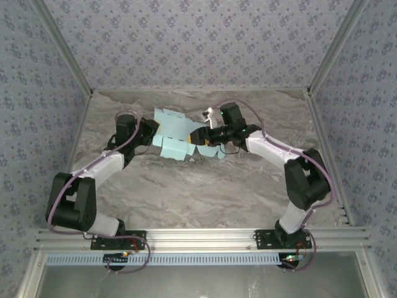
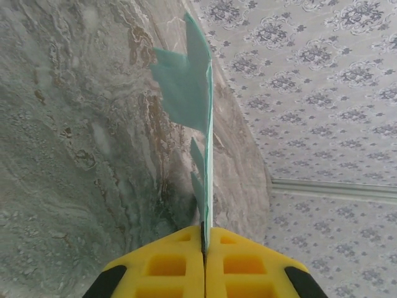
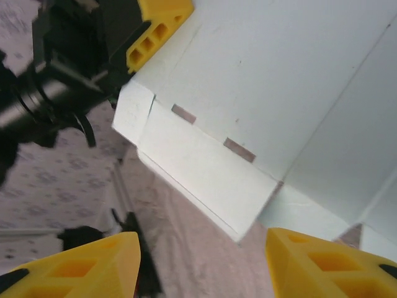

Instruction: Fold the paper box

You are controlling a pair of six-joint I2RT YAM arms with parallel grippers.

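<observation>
Grey marble-patterned tabletop (image 1: 186, 192), enclosed by blue-grey floral-papered walls (image 1: 198, 37), as I see it from above and from both wrists.

The pale light-blue thin-card paper box (image 1: 175, 133) is a die-cut blank with flaps and tabs, partly creased. It lies toward 12 o'clock of the table's centre, between the two tools. In the left wrist view I see the paper box (image 2: 200, 93) edge-on, a thin sheet running from 6 o'clock up toward 12 o'clock. Its pointed tabs project toward 9 o'clock over the marble. In the right wrist view the paper box (image 3: 279, 81) occupies the upper right. It shows broad panels, fold lines, two short slots and a narrow flap bent along its 7 o'clock edge.

The left gripper (image 1: 152, 133) meets the blank at its 9 o'clock side. Seen from its own wrist, the left gripper (image 2: 205, 239) has its yellow ribbed plastic fingers (image 2: 167, 267) pressed together, with the card's edge pinched in the seam between them. One of its yellow fingers also appears at 11 o'clock in the right wrist view, against the card's corner.

The right gripper (image 1: 197, 138) sits at the blank's 3 o'clock side. From its own wrist, the right gripper (image 3: 201, 239) has its yellow fingers (image 3: 80, 267) well apart, at 7 and 5 o'clock. The bent flap's corner sits just above the gap, and I see it touching neither finger.

A silver aluminium rail (image 1: 205, 236) carries both arm bases at 6 o'clock of the top view.
</observation>
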